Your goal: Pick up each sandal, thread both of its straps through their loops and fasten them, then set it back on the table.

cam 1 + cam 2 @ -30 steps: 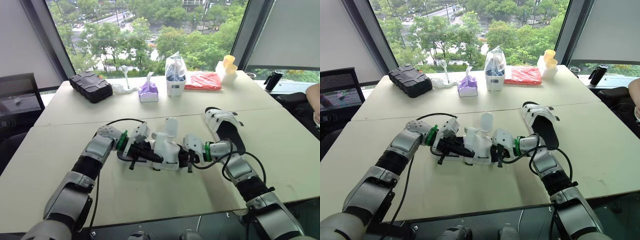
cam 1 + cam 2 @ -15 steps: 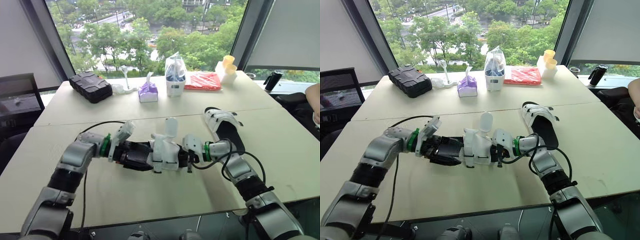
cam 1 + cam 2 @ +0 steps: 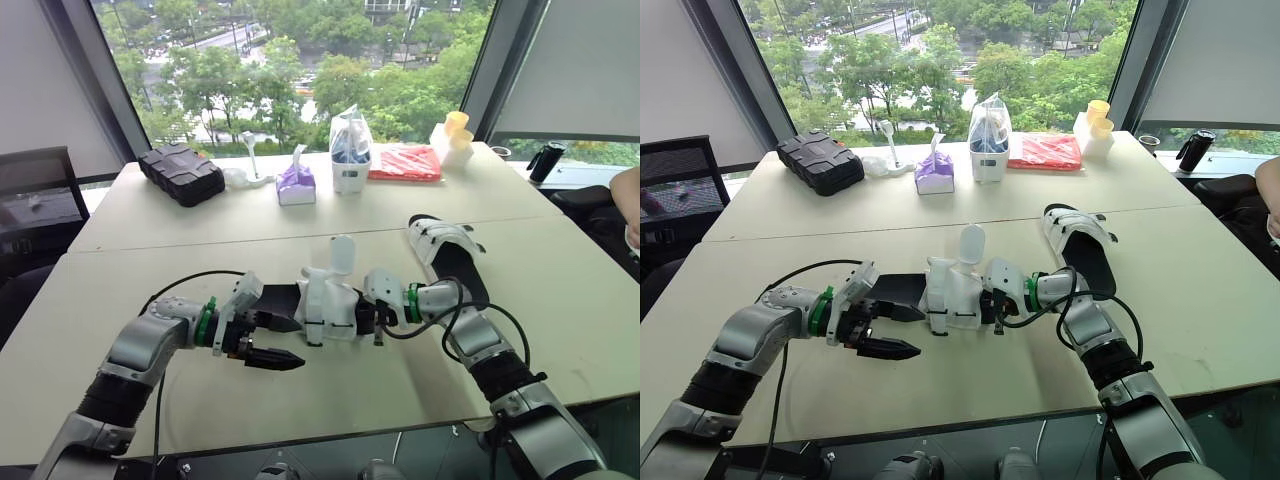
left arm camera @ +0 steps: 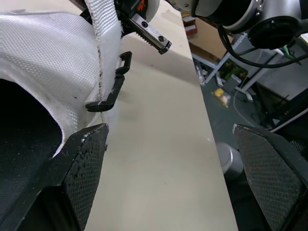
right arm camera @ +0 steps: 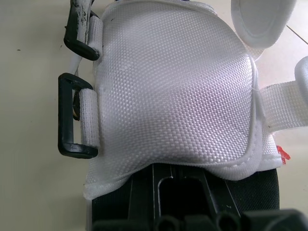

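A sandal [image 3: 325,300] with a black sole and white woven upper lies mid-table, one strap [image 3: 342,252] standing up. My right gripper [image 3: 378,318] is shut, its tip pushed in at the sandal's end under the upper [image 5: 168,91]; two black loops [image 5: 72,115] sit on the side. My left gripper [image 3: 285,340] is open and holds nothing, just off the sandal's other end on the near side. Beyond its fingertips [image 4: 82,163] hang a white strap [image 4: 103,29] and a black loop [image 4: 113,84]. A second sandal [image 3: 445,255] lies farther right.
Along the far edge stand a black case [image 3: 182,172], a purple tissue pack [image 3: 296,183], a clear bag [image 3: 351,150], a red packet [image 3: 405,162] and yellow cups [image 3: 456,135]. A black bottle [image 3: 547,160] and a person's arm [image 3: 630,200] are at the right.
My left gripper let go of the sandal, opened wide and drew back toward me and to the left. The right gripper and the sandal stayed where they were.
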Robot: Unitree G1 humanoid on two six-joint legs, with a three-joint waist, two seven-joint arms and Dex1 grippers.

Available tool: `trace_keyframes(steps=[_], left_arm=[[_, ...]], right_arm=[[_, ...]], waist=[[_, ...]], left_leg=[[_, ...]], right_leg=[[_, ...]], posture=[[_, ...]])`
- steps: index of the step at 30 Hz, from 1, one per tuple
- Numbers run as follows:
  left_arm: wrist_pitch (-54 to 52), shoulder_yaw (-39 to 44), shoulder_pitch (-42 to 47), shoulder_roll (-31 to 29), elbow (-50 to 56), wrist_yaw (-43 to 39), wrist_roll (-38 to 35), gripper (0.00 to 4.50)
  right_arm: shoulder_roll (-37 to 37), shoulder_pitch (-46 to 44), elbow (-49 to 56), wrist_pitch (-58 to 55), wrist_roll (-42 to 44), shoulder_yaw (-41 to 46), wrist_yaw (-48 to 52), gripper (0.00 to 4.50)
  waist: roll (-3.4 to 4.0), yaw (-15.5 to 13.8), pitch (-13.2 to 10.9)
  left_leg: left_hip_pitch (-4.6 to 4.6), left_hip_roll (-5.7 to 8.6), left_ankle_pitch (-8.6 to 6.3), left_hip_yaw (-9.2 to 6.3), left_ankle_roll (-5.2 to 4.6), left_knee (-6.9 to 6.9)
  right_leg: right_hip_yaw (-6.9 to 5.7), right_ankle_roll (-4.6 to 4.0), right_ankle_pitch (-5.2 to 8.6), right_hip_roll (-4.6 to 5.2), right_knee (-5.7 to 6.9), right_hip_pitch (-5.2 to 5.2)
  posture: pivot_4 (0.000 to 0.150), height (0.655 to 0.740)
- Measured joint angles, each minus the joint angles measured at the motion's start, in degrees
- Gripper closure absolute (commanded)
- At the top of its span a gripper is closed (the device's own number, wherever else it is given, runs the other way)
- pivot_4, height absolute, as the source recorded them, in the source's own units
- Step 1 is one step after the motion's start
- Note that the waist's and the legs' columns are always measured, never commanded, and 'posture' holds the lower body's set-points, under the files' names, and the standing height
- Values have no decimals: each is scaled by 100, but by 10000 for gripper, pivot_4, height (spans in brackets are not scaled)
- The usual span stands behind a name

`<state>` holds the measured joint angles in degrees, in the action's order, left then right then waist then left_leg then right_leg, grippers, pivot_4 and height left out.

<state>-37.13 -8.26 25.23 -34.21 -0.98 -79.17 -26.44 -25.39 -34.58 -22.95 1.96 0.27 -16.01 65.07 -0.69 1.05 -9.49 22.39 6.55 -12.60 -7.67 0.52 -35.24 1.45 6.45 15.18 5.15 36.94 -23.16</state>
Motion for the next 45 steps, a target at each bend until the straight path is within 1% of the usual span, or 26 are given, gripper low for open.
trace_keyframes(steps=[3, 6, 10, 14, 19, 27, 34, 45], left_arm=[[38, -39, 11, 141, -58, 88, 7, 1988], [212, -263, 68, 414, -431, 210, 160, 1988], [277, -443, 126, 558, -586, 250, 253, 1988], [278, -452, 197, 620, -664, 301, 302, 1988], [193, -449, 200, 580, -633, 305, 248, 1988], [17, -318, 57, 66, -317, 219, 71, 1988], [46, -302, 18, 133, -317, 404, 70, 1988], [220, -361, 19, 569, -404, 617, 97, 1988]], right_arm=[[-3, 3, 0, 3, -3, 0, 0, 45000], [-6, 1, -12, 9, -7, 0, 0, 45000], [-5, -3, -18, 11, -8, 0, -1, 45000], [-3, -8, -28, 12, -11, 0, -2, 45000], [0, -9, -28, 12, -12, 0, -4, 45000], [1, -10, -30, 20, -13, -6, -4, 45000], [2, -38, -86, 104, -15, -31, -2, 45000], [-5, -52, -105, 117, -15, -40, 0, 45000]], waist=[[-1, -2, 1], [-1, -10, 5], [-2, -11, 5], [-2, -12, 6], [-2, -9, 6], [-1, -5, 6], [-2, -1, 7], [-2, -6, 7]], left_leg=[[0, 0, 0, 0, 0, 0], [-2, 0, 0, 0, 0, -1], [-2, 0, 0, 0, 0, -1], [-2, 0, 0, 0, 0, -1], [-2, 0, 0, 0, 1, -1], [-2, -1, 0, 0, 1, 1], [-2, -2, 0, 0, 1, 2], [-2, -3, 0, 0, 1, 1]], right_leg=[[0, 0, 0, 0, -1, 1], [0, 0, 0, 0, -1, 3], [0, -1, 0, 0, 0, 3], [-1, -1, 0, 0, 0, 3], [-1, -1, -1, 0, 0, 3], [-1, -2, 0, 0, -1, 2], [-1, -4, 1, -1, -1, 2], [-1, -5, 0, -1, -2, 2]], posture=[[1500, 7400], [1500, 7400], [1500, 7400], [1500, 7400], [1500, 7400], [1500, 7400], [1500, 7400], [1500, 7400]])
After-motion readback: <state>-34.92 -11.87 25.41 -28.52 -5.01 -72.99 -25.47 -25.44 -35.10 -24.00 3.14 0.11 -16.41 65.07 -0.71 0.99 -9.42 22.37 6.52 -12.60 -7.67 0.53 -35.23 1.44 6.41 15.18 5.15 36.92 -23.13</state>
